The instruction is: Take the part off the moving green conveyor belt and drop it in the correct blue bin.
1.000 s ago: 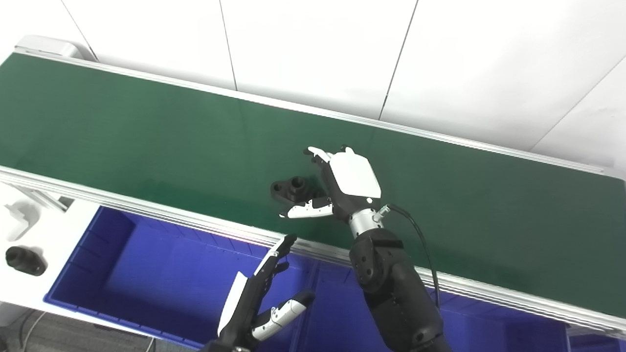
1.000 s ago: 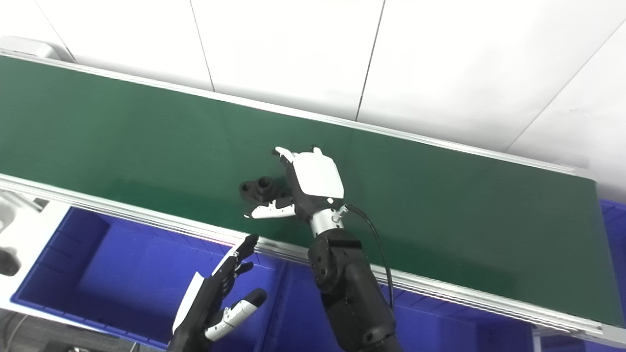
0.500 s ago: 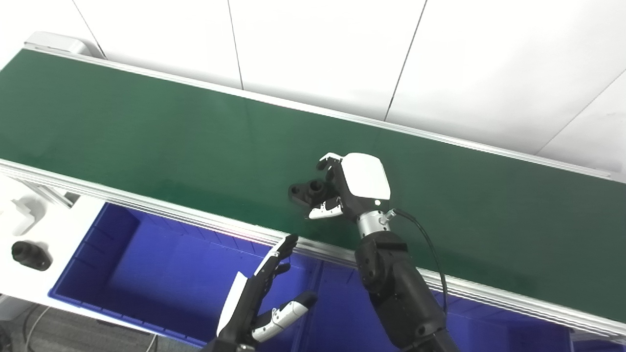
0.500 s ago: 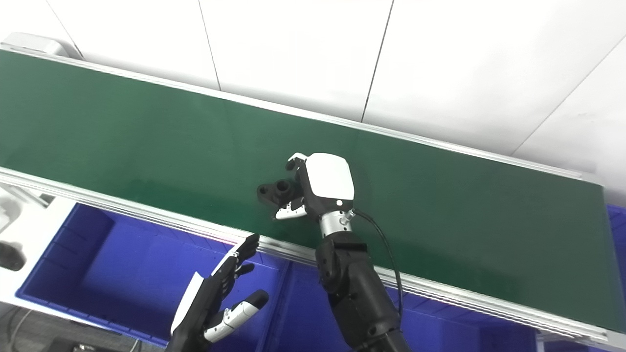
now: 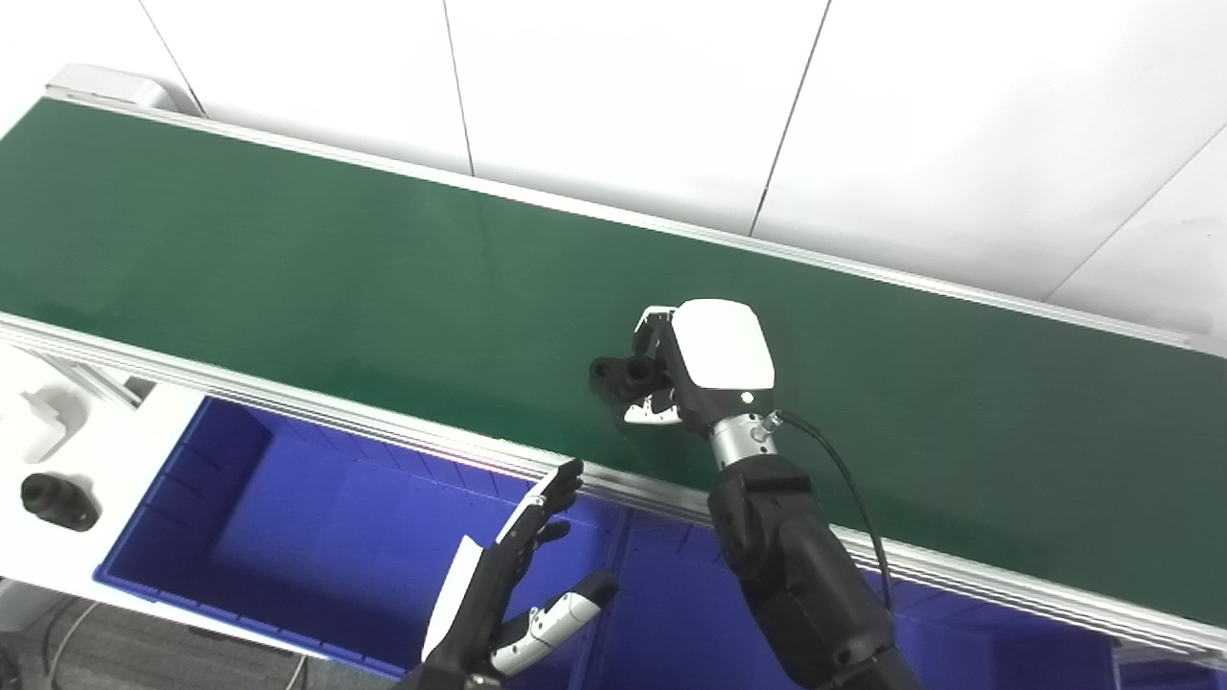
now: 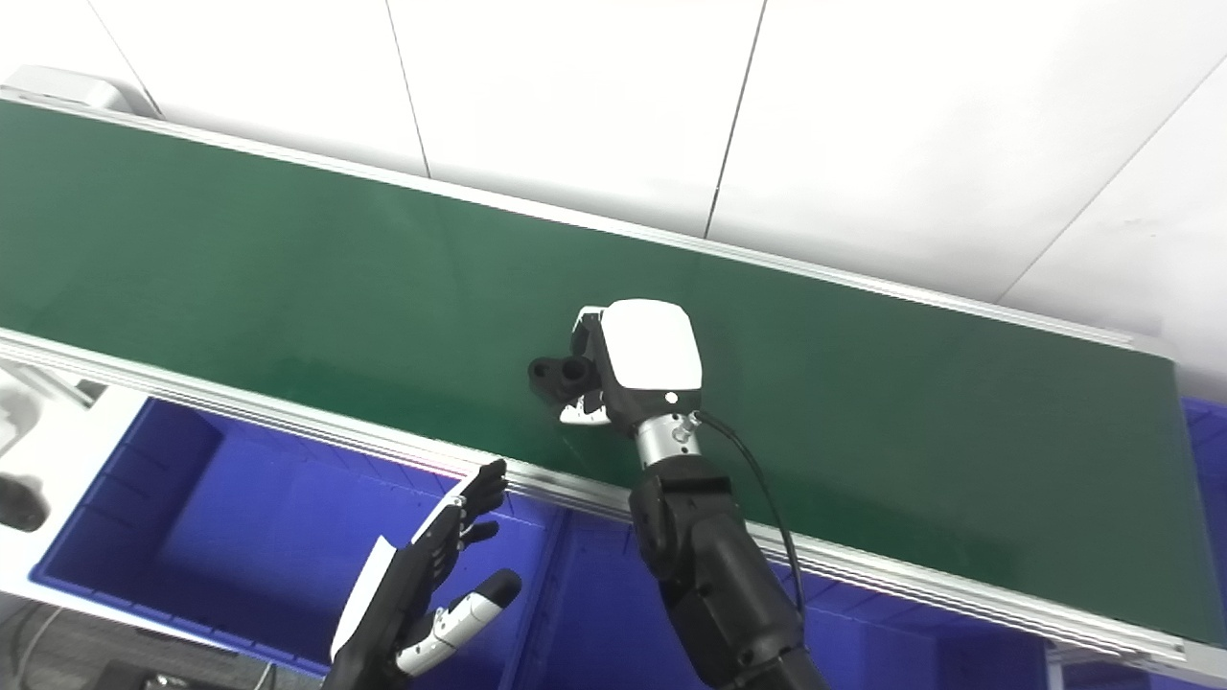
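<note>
A black part [image 5: 618, 375] with round holes sits on the green conveyor belt [image 5: 288, 268], near its front edge; it also shows in the right eye view [image 6: 559, 372]. My right hand [image 5: 705, 369] is over the belt with its fingers curled around the part's right end, shut on it. My left hand [image 5: 518, 585] is open, fingers spread, held over the blue bin [image 5: 288, 537] in front of the belt. It holds nothing.
A second blue bin [image 5: 671, 613] adjoins the first to the right, under my right arm. A black part [image 5: 57, 501] lies on a white surface left of the bins. A white wall stands behind the belt.
My right hand's fingers have closed around the black part, which was lying free beside the open hand. The left hand has stayed in place. The camera has shifted a little.
</note>
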You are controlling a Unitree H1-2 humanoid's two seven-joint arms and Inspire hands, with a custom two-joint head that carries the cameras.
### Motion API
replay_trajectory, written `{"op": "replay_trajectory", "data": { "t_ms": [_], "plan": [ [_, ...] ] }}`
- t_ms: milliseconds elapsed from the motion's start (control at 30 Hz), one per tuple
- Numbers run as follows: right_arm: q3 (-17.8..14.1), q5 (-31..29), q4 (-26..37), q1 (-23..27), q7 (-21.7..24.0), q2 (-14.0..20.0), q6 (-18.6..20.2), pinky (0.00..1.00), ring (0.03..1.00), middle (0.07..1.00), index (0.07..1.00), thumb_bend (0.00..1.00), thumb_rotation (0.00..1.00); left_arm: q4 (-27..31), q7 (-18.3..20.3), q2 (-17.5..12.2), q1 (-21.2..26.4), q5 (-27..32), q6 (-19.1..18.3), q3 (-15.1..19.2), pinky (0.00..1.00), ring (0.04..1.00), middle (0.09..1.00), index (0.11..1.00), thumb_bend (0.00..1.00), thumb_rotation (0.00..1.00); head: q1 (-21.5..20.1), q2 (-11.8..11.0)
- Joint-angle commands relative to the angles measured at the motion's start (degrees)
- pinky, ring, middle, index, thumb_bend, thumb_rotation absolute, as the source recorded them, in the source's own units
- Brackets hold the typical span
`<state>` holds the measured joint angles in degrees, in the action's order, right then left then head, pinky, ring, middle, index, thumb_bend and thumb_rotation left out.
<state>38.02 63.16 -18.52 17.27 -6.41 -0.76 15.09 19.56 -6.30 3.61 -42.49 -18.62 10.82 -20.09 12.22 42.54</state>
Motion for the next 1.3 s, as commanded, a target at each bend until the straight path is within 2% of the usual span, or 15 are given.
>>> {"op": "replay_trajectory", "data": {
  "t_ms": [0, 33, 133, 200, 300, 467, 567, 600, 800, 967, 1033, 1133, 1267],
  "plan": [
    [0.6, 1.2, -1.6, -0.4, 2.8, 0.7, 2.8, 0.40, 0.321, 0.469, 0.482, 0.53, 0.00, 1.6, -0.6, 4.1, -1.5, -0.9, 0.5, -4.2, 0.84, 0.900, 0.910, 0.907, 0.64, 0.78, -0.1, 0.1],
    [0.7, 1.3, -1.5, -0.4, 2.9, 0.8, 2.9, 0.39, 0.321, 0.424, 0.494, 0.53, 0.00, 1.5, -0.6, 4.0, -1.5, -0.9, 0.6, -4.2, 0.84, 0.897, 0.909, 0.906, 0.63, 0.78, -0.1, 0.1],
    [0.8, 1.3, -1.1, -0.5, 3.0, 0.9, 3.2, 0.39, 0.322, 0.397, 0.501, 0.53, 0.00, 1.4, -0.7, 4.1, -1.5, -1.0, 0.6, -4.1, 0.84, 0.899, 0.908, 0.908, 0.63, 0.78, -0.1, 0.1],
    [0.6, 0.8, -0.6, -0.6, 3.0, 1.0, 3.1, 0.38, 0.319, 0.451, 0.487, 0.53, 0.00, 1.4, -0.7, 4.1, -1.5, -1.2, 0.4, -4.1, 0.84, 0.898, 0.907, 0.908, 0.63, 0.79, -0.4, 0.1],
    [0.1, -0.4, 0.8, -0.9, 2.5, 1.0, 2.3, 0.39, 0.328, 0.425, 0.498, 0.53, 0.00, 1.4, -0.7, 4.0, -1.5, -1.3, 0.4, -4.0, 0.84, 0.898, 0.906, 0.908, 0.62, 0.79, -0.7, 0.1],
    [-0.5, -2.0, 5.5, -1.4, 3.1, 0.9, 1.4, 0.35, 0.306, 0.469, 0.482, 0.53, 0.00, 1.5, -0.4, 3.6, -1.3, -0.4, 0.5, -3.6, 0.85, 0.899, 0.902, 0.908, 0.61, 0.79, -2.1, 0.1],
    [-0.9, -2.6, 12.5, -1.7, 7.1, 1.6, 1.8, 0.39, 0.327, 0.471, 0.483, 0.53, 0.00, 1.3, -0.5, 3.4, -0.9, 0.3, 0.7, -3.0, 0.86, 0.901, 0.901, 0.907, 0.62, 0.80, -3.2, 0.1],
    [-1.0, -2.5, 15.0, -1.7, 8.8, 1.9, 2.1, 0.41, 0.337, 0.435, 0.498, 0.53, 0.00, 1.2, -0.6, 3.3, -0.7, 0.2, 0.9, -2.8, 0.86, 0.896, 0.898, 0.906, 0.62, 0.80, -3.6, 0.1],
    [-2.7, -0.1, 27.5, -2.2, 18.2, 3.9, 3.0, 0.41, 0.329, 0.470, 0.483, 0.53, 0.00, 1.0, -0.6, 2.6, 0.2, 1.0, 0.9, -1.5, 0.86, 0.894, 0.885, 0.899, 0.62, 0.82, -5.4, 0.1],
    [-4.3, 2.1, 34.6, -3.0, 23.4, 5.0, 2.7, 0.35, 0.312, 0.470, 0.483, 0.53, 0.00, 0.9, -0.3, 2.0, 0.5, 2.7, 1.0, -0.7, 0.85, 0.887, 0.880, 0.894, 0.63, 0.81, -6.6, 0.3],
    [-5.0, 3.0, 37.4, -3.7, 25.7, 5.5, 2.4, 0.37, 0.323, 0.471, 0.483, 0.53, 0.00, 0.9, -0.3, 1.7, 0.6, 2.8, 1.0, -0.4, 0.86, 0.883, 0.876, 0.894, 0.63, 0.81, -7.1, 0.4],
    [-5.4, 5.0, 41.3, -5.7, 28.8, 6.4, 1.6, 0.37, 0.317, 0.470, 0.484, 0.53, 0.00, 1.4, -0.2, 1.3, 0.5, 2.8, 0.7, 0.0, 0.87, 0.887, 0.881, 0.898, 0.61, 0.82, -7.9, 0.9],
    [-5.5, 6.7, 45.2, -9.4, 30.6, 7.0, 0.3, 0.36, 0.294, 0.470, 0.482, 0.53, 0.00, 2.2, 0.1, 0.8, 0.2, 3.5, 0.4, 0.3, 0.87, 0.881, 0.879, 0.899, 0.59, 0.83, -9.6, 1.9]
  ]
}}
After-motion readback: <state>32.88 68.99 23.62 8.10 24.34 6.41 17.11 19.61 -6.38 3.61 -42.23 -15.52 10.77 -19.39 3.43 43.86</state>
